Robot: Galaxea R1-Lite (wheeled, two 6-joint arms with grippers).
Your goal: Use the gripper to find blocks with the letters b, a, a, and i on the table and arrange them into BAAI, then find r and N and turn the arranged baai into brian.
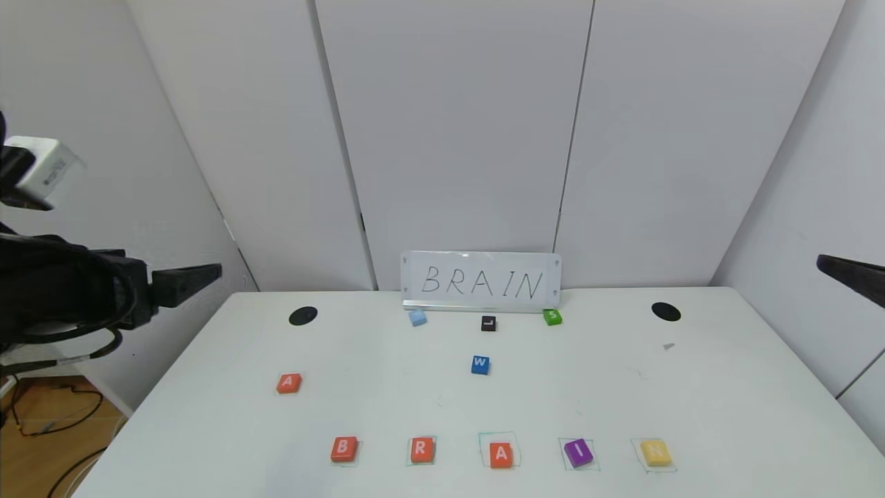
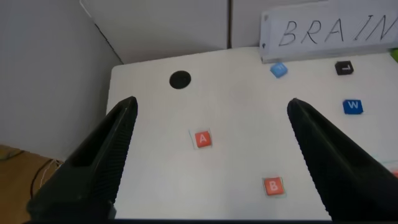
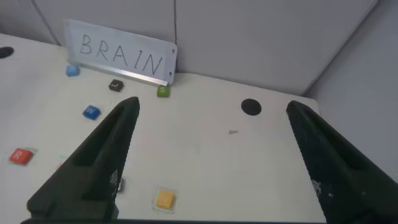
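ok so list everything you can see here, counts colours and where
row blocks: 5, front edge in green squares: orange-red B, orange-red R, orange-red A, purple I, yellow N
spare A: 1, orange-red, left of centre
W block: 1, blue, centre
far blocks: 3, by sign: light blue, black, green S
sign: 1, white, reads BRAIN, far edge
table: 1, white, two black holes
left gripper: open, raised off table's left side
right gripper: open, raised at right

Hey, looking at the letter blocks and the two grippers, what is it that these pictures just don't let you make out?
- Light blue block: letter too small, every view.
- Right gripper: head view's edge cuts it off.
- A and I: hidden behind the fingers, right wrist view.
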